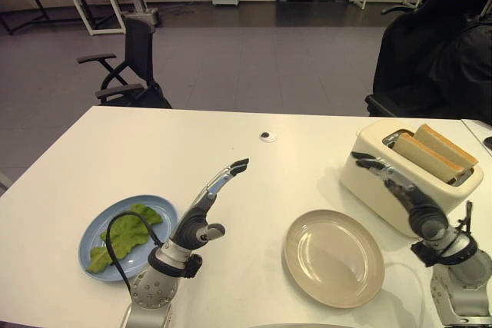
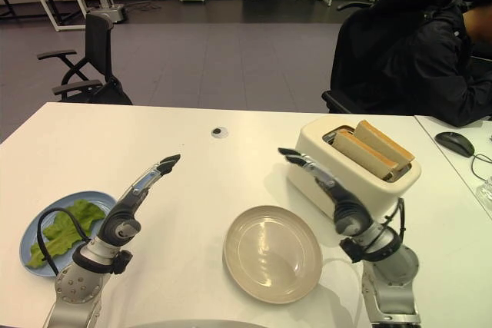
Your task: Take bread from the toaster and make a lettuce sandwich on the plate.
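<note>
Progress entry, nothing assembled yet: 2 bread slices (image 2: 380,144) stand in toaster (image 2: 392,190) just beyond right hand (image 2: 330,190), fingers straight, empty; plate (image 2: 269,255) bare between hands; lettuce (image 2: 58,232) left of left hand (image 2: 134,197), likewise outstretched, empty.

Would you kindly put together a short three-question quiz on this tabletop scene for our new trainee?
1. True or false: two bread slices stand in the toaster.
2. The lettuce lies on: A) the blue plate; B) the toaster; C) a bread slice.
3. Which hand is nearer the toaster, and what does it hold?
Key: 1 true; 2 A; 3 the right hand, which holds nothing.
</note>
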